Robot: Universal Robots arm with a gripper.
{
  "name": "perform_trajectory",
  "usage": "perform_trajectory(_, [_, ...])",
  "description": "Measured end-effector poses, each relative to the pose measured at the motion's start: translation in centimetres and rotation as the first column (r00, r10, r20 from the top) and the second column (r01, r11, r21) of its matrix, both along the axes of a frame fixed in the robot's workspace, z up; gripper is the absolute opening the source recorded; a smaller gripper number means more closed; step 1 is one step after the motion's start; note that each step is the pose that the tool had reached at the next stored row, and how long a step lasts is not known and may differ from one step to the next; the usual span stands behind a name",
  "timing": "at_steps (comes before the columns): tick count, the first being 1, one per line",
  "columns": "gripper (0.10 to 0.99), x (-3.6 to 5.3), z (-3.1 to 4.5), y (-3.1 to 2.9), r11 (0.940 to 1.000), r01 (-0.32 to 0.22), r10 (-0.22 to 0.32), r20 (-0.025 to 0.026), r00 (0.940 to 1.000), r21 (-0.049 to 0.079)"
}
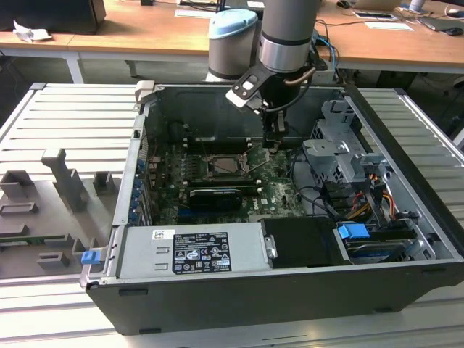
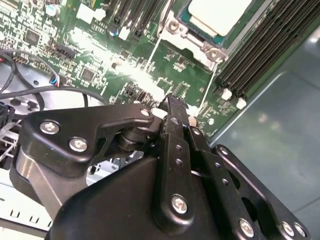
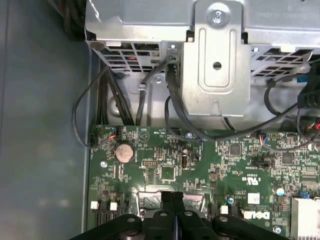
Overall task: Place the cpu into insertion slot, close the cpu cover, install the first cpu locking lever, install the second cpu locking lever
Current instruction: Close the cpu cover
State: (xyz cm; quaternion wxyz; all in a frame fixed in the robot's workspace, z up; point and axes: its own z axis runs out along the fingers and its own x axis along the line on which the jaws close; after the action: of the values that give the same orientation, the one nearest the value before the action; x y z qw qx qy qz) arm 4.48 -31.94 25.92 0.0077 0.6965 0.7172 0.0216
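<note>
The gripper (image 2: 172,102) has its two black fingers pressed together with no gap between them. No object shows between the pads. The tips hang low over the board (image 2: 100,55), just short of touching it as far as the second wrist view shows.

Right beside the tips ends the raised cpu cover (image 2: 210,85), one side of which runs away from them to a corner of the socket (image 2: 173,27). Its other side (image 2: 155,52) runs from the neighbouring corner, a little farther from the tips. Beyond both, the cpu (image 2: 218,14) lies flat, its pale face bare in the socket. The cover looks swung up off it.

The step in hand is judged to be closing the cpu cover. To do it well, the closed tips should bear on the cover's free edge, not its middle. They should swing it over and down in one smooth sweep until it lies on the cpu.

Memory slots (image 2: 260,45) lie close alongside the cover. Dark cables (image 2: 45,90) lie off to the gripper's other side, and the tips should stay clear of both.
</note>
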Motion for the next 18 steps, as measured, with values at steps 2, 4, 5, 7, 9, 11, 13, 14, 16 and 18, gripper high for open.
perform_trajectory(2, [0.106, 0.37, -0.05, 0.01, 1.0000, 0.000, 0.000, -0.0002, 1.0000, 0.000])
perform_trajectory(4, [0.106, 0.80, -0.14, 0.03, 1.0000, 0.000, 0.000, -0.0003, 1.0000, 0.000])
perform_trajectory(5, [0.106, 1.01, -0.20, 0.04, 1.0000, 0.000, 0.000, -0.0004, 1.0000, 0.000])
perform_trajectory(7, [0.106, 1.37, -0.27, 0.07, 1.0000, 0.000, 0.000, -0.0006, 1.0000, 0.000])
perform_trajectory(9, [0.106, 1.62, -0.35, 0.10, 1.0000, 0.000, 0.000, -0.0008, 1.0000, 0.000])
perform_trajectory(11, [0.106, 1.79, -0.44, 0.12, 1.0000, 0.000, 0.000, -0.0008, 1.0000, 0.000])
perform_trajectory(13, [0.106, 1.90, -0.58, 0.15, 1.0000, 0.000, 0.000, -0.0009, 1.0000, 0.000])
perform_trajectory(14, [0.106, 1.98, -0.67, 0.16, 1.0000, 0.000, 0.000, -0.0009, 1.0000, 0.000])
perform_trajectory(16, [0.106, 2.08, -0.84, 0.18, 1.0000, 0.000, 0.000, -0.0010, 1.0000, 0.000])
perform_trajectory(18, [0.106, 2.11, -1.07, 0.21, 1.0000, 0.000, 0.000, -0.0011, 1.0000, 0.000])
